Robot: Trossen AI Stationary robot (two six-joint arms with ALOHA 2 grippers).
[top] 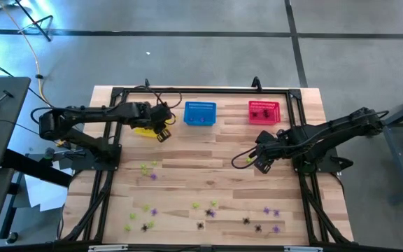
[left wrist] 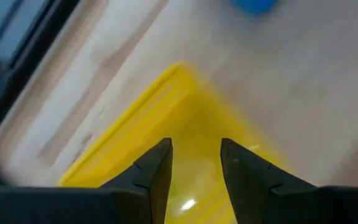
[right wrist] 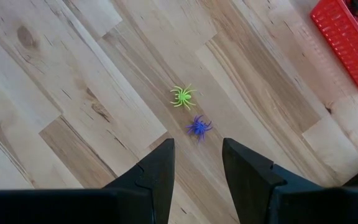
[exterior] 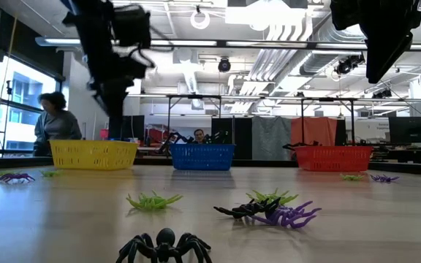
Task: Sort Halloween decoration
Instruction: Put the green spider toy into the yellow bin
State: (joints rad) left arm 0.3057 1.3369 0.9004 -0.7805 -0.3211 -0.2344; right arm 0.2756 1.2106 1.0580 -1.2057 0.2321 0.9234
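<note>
With our left hand (left wrist: pixel 194 163) parted and empty over the yellow basket (top: pixel 145 131) at upper left, and our right hand (right wrist: pixel 197 163) open above a purple spider (right wrist: pixel 198 127), we risk also pinching the neighbouring green spider (right wrist: pixel 182 96).

- Wide bare wood at table (top: pixel 208 150) centre, open between both arms.
- Along the 12 o'clock edge: yellow basket (top: pixel 144 130), blue basket (top: pixel 200 113), red basket (top: pixel 264 111), with gaps between them.
- Toward 6 o'clock: scattered spiders (top: pixel 208 208), thin lanes between.
- Left gripper (top: pixel 163 133) over the yellow basket; right gripper (top: pixel 262 164) at 3 o'clock.
</note>
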